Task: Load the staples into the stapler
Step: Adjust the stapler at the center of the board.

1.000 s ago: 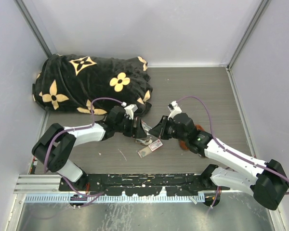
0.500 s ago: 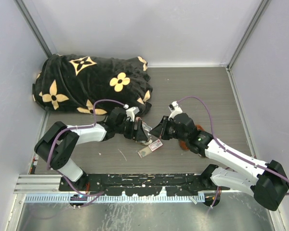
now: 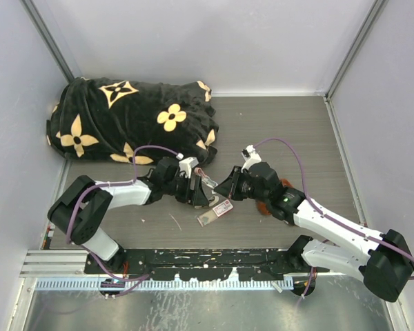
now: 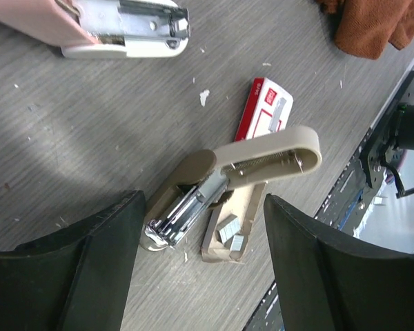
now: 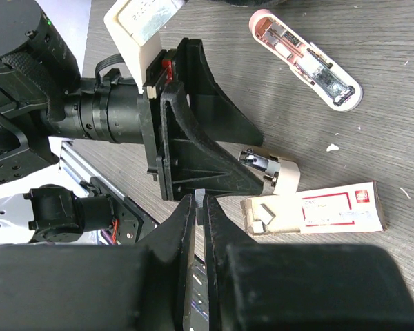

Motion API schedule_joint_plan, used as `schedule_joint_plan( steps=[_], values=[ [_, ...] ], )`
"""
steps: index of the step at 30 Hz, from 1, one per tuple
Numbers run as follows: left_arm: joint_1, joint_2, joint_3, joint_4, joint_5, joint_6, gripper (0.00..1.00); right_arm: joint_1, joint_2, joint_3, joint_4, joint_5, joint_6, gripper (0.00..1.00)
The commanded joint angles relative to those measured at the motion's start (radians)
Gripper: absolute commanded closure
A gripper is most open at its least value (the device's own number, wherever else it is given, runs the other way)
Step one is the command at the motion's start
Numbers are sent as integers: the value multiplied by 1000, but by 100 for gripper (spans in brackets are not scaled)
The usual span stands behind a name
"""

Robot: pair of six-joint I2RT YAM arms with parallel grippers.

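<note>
Where the left fingers (image 4: 90, 262) stand: spread wide and released, tips low over the tabletop (image 4: 69, 138), gripping nothing.
Gap between left fingers: beige hinged tool (image 4: 262, 152), swung open, with its spring and metal channel showing. Its metal end lies nearer the left-hand finger.
Tray (image 4: 250, 210): under the beige hinged tool in the same gap, toward the right-hand finger.
Staples (image 4: 229, 231): short silvery strips lying in the tray, between the left fingers and touching neither.
White box (image 4: 265, 110): red label up, flat on the tabletop, just past the tray beyond the left fingertips.
Stapler (image 4: 124, 27): pale pink and white, metal inner part facing up. It lies flat well past the left fingertips, on the left-hand finger's side, with nothing touching it. In the right wrist view it is far beyond the right fingers, off to their right.
Right fingers (image 5: 172, 227): clenched to a thin slit, raised off the tabletop. A pale sliver sits at the tips; cannot tell whether anything is pinched.
Ahead of right fingers: the left fingers, just beyond the tips, with the white box to their right.
Rust-brown cloth (image 4: 372, 27): bunched, well past the left fingers on the right-hand finger's side.
Black blanket (image 3: 124, 121): gold flower pattern, heaped well beyond the left fingers, apart from them.
</note>
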Motion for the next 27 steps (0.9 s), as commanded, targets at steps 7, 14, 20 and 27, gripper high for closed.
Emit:
schedule_joint_plan(
  steps=[7, 14, 20, 27],
  values=[
    [-15, -104, -92, 69, 72, -48, 28, -3, 31, 32, 26, 1, -14, 100],
    [-3, -279, -133, -55, -171, -71, 26, 2, 113, 101, -26, -33, -85, 100],
    [20, -407, -168, -105, -244, -160, 26, 3, 236, 235, -121, -107, -231, 100],
    [27, -457, -222, -64, -202, -271, 34, 6, 413, 368, -201, -239, -359, 100]
  ],
)
